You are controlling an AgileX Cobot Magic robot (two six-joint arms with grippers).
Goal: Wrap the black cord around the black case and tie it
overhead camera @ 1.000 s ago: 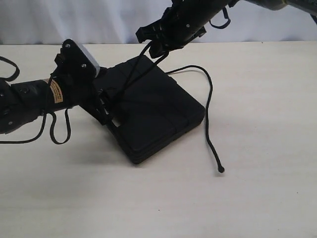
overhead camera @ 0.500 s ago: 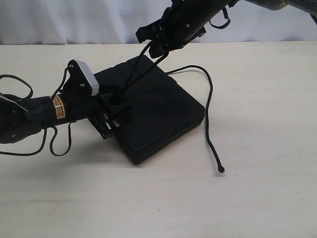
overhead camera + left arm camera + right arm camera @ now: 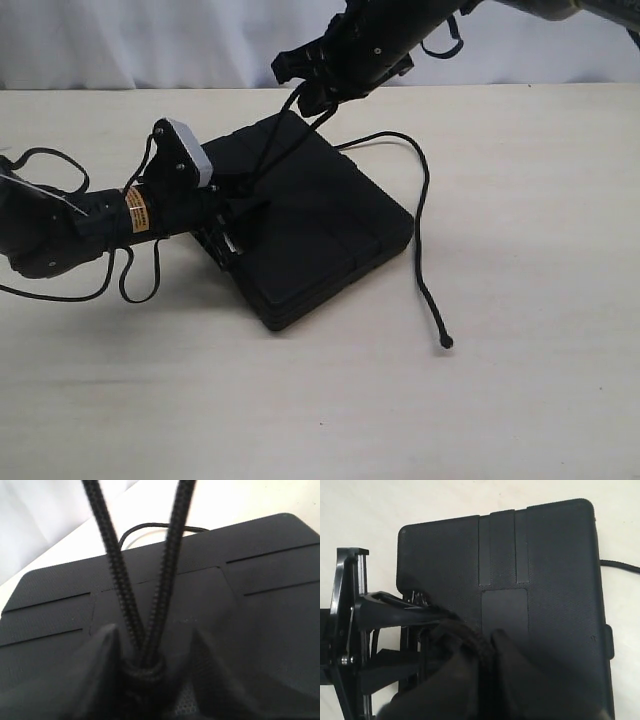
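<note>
Right claw, clamped on the black cord, is seen from outside above the black case on the desk. At the left wrist, the left claw is spread astride the meeting strands. If closed off-centre, the cord could be squeezed out. At the right wrist, the cord is pinched over the case.

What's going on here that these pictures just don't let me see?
- Underside of the flat matte black case: every view, the case itself hides whether the thin black braided cord runs beneath.
- Right gripper: tips blurred in the right wrist view, out of focus.
- Left gripper: tips lost in the exterior view, black against the black case.
</note>
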